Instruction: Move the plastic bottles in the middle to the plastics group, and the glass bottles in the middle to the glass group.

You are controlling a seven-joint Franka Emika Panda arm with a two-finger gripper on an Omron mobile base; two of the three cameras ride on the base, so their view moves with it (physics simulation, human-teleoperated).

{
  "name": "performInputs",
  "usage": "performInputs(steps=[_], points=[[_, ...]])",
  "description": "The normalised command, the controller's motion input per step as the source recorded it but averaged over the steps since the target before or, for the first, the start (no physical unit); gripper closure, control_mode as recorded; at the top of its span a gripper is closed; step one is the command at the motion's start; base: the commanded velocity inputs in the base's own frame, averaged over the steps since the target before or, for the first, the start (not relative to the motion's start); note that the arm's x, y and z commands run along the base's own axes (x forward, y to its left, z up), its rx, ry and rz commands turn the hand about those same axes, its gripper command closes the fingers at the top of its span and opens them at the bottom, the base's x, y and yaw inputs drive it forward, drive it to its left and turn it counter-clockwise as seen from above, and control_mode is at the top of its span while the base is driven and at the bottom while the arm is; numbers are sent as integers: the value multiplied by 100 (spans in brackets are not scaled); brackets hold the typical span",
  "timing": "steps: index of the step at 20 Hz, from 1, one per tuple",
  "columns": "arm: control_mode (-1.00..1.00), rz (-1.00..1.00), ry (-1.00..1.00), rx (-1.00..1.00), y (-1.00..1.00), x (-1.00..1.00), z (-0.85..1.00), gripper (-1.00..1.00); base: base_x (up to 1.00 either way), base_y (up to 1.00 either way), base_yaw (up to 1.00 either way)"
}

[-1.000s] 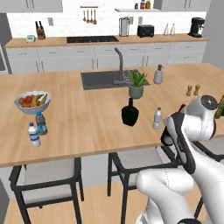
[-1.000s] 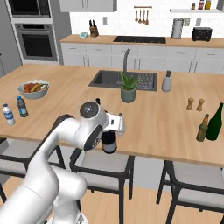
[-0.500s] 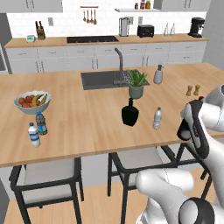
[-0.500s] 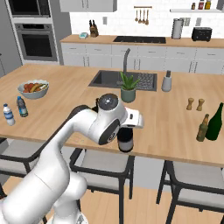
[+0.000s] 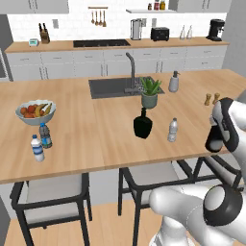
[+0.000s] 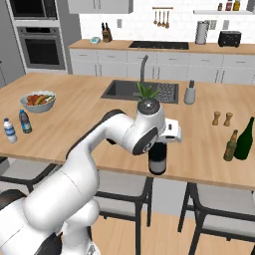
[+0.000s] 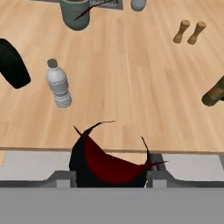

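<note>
Two-finger gripper (image 7: 111,177) pinching tall dark wine bottle with red foil top (image 6: 158,158), above wooden counter's (image 6: 209,149) front edge. Best carried upright toward olive-green glass bottle (image 6: 245,139), set just beside, avoiding small brown bottle (image 6: 230,146).

The bench (image 5: 86,139) is pale wood with faint grain. The squat bottle (image 5: 142,125) is black, the small water bottle (image 5: 173,130) pale grey with a darker grey cap. The wine bottle (image 7: 109,164) is dark with a red top, the two shakers (image 7: 189,32) tan wood.
</note>
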Motion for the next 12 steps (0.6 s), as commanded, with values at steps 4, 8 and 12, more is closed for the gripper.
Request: performInputs(steps=[4,8,12], points=[[-100,9,0,0,-12,45,-3,100,0,0,0],[-100,7,0,-2,-1,26,0,100,0,0,0],[-100,0,7,-8,0,13,7,100,0,0,0]])
